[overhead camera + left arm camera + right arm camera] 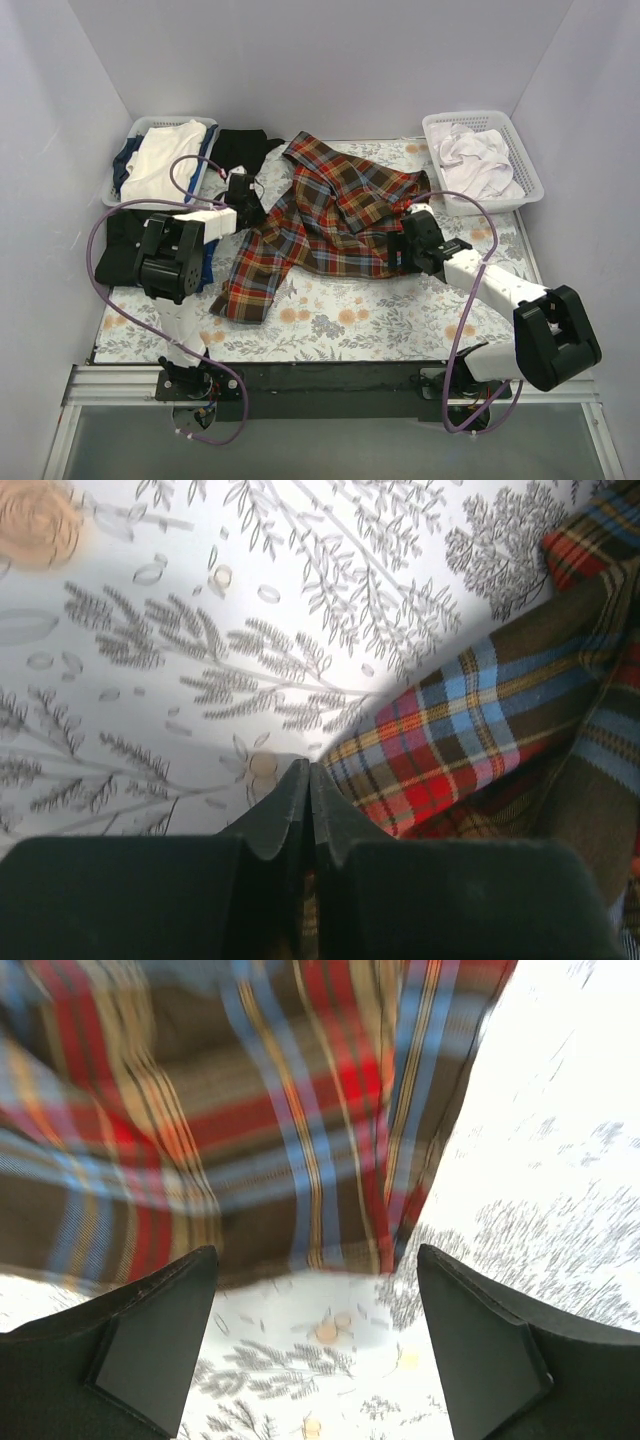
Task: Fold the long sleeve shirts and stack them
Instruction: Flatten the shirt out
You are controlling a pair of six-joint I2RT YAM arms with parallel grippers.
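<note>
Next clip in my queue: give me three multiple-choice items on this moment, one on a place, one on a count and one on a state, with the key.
1. Where does the plaid shirt lie?
A. spread on the floral table cover
B. inside a basket
C. hanging off the near edge

2. How many white baskets stand at the table's back corners?
A. one
B. two
C. three

3. How do the right gripper's jaws stand?
A. shut on the shirt
B. shut on nothing
C. open

Key:
1 A, the shirt is sprawled mid-table.
2 B, there is a left basket and a right basket.
3 C, the wrist view shows both fingers wide apart at the shirt's hem.
</note>
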